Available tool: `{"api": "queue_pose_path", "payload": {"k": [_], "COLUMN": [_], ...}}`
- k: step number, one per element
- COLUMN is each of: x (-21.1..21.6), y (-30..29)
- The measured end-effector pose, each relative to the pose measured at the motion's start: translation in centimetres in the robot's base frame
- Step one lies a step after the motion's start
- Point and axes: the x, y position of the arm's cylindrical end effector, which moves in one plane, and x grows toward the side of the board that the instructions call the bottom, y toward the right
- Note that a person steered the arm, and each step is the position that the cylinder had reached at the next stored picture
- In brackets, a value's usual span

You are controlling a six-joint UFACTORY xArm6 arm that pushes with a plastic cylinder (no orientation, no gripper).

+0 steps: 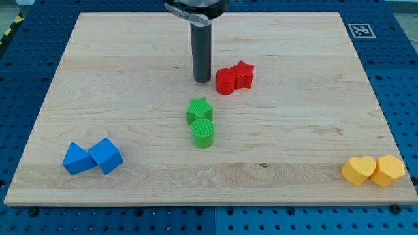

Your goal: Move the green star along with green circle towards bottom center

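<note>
- The green star (199,109) and the green circle (203,132) sit near the middle of the wooden board (98,78), touching each other, the star toward the view's top and the circle just below it toward the view's bottom.
- Both look like small, hard plastic pieces, light and stiff; I judge they will slide readily on the smooth wood and will not bend or break under a push.
- There is nothing to grip with: the arm ends in a plain rod, no jaws to open or close, so the only hold is a push from the side.
- The best contact is the star's upper edge, on its centre line, so the star drives the circle ahead of it; an off-centre push would likely spin the star's points and let the round circle roll off to one side.
- My tip (202,80) rests on the board above the star in the view, apart from it with bare wood between, and roughly in line with both green pieces.
- A red cylinder (225,81) and red star (243,74) lie just to the right of my tip, near but seemingly not touching.
- The bottom centre of the board, below the circle, is the goal.
</note>
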Motion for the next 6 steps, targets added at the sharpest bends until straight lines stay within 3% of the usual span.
{"api": "queue_pose_path", "payload": {"k": [4,6], "x": [1.7,9.4], "y": [-2.3,-2.1]}}
